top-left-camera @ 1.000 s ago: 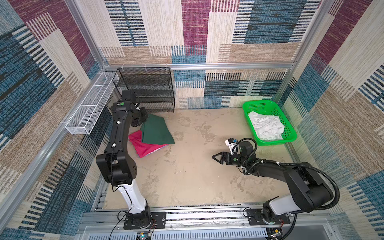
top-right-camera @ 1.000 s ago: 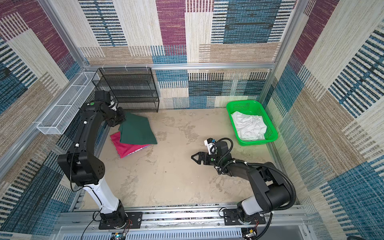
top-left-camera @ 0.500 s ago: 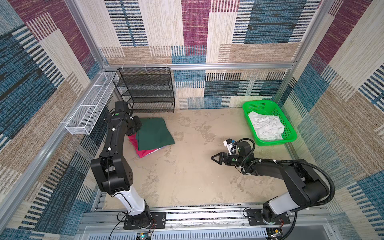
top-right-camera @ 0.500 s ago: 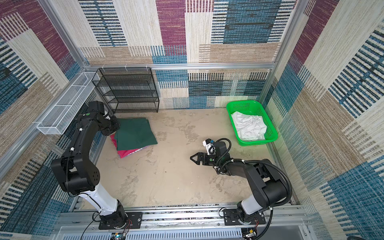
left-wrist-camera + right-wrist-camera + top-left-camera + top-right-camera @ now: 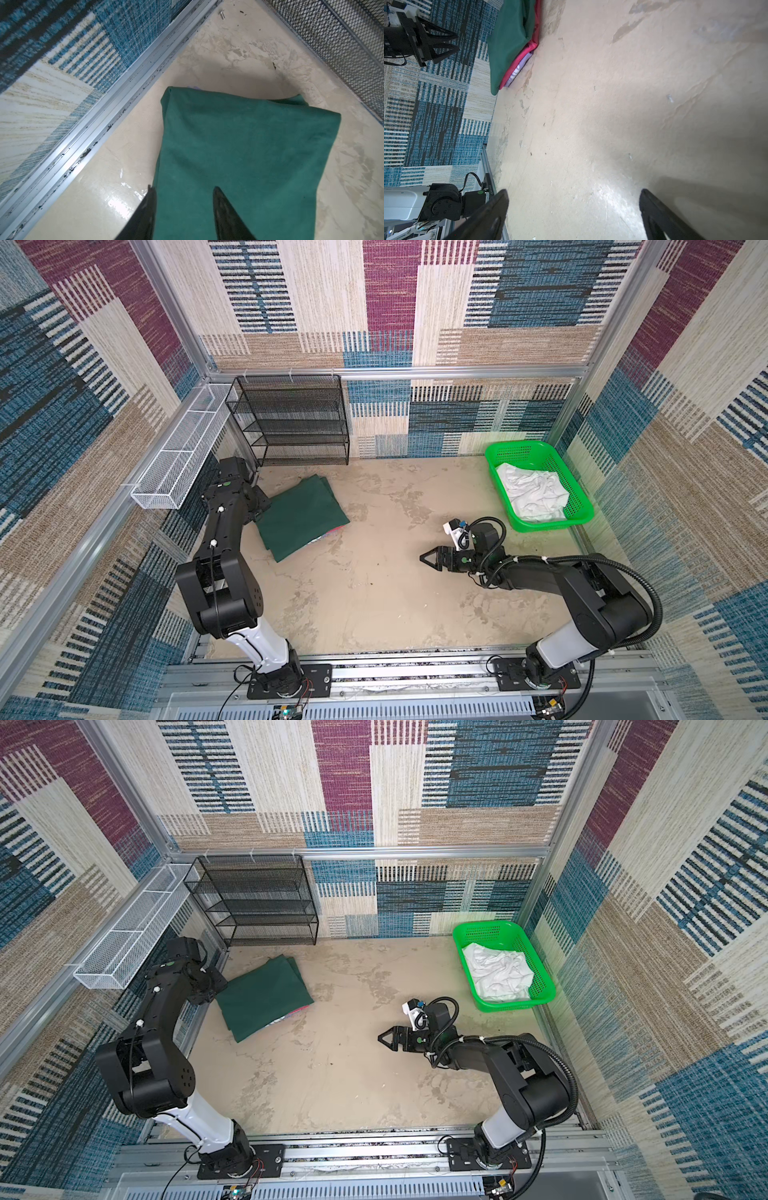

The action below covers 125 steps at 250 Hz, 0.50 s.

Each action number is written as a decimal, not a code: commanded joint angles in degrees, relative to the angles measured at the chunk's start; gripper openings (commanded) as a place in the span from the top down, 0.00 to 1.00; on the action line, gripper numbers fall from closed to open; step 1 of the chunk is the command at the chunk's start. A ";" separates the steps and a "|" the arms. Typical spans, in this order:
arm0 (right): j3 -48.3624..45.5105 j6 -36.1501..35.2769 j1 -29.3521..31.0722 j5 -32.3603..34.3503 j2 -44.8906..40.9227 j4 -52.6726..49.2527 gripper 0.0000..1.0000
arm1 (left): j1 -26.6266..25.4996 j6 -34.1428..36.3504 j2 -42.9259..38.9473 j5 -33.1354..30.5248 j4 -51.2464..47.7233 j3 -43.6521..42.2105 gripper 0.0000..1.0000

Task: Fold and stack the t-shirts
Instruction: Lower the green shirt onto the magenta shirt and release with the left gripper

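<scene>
Edge of pink t-shirt (image 5: 533, 41) peeks from under folded green t-shirt (image 5: 301, 518), far left. Left end effector (image 5: 182, 187) stands parted at the green's edge. Right end effector (image 5: 574, 190) is spread wide over bare bench (image 5: 374, 605).

— How much of the pink shirt (image 5: 532, 44) shows?
— Only an edge; the green shirt (image 5: 301, 516) covers the rest.
— And beneath it?
— A lilac layer (image 5: 515, 75) peeks out. I cannot tell what it is.
— The left gripper (image 5: 182, 187)?
— In both top views its jaws are lost against the dark arm. In the left wrist view the frame edge cuts off its fingers (image 5: 225, 212) and the green shirt.
</scene>
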 commanded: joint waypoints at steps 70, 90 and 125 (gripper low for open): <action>-0.26 0.03 1.12 -1.66 1.87 2.24 0.01 | -0.28 -1.87 4.96 10.42 11.04 -6.08 0.60; -0.16 -0.42 1.21 -1.28 1.24 1.41 0.01 | -0.27 -1.77 7.50 7.74 11.34 -4.43 0.59; -0.70 -0.39 1.26 -0.59 0.48 0.96 0.01 | -0.11 -1.37 11.99 4.58 12.81 -0.86 0.57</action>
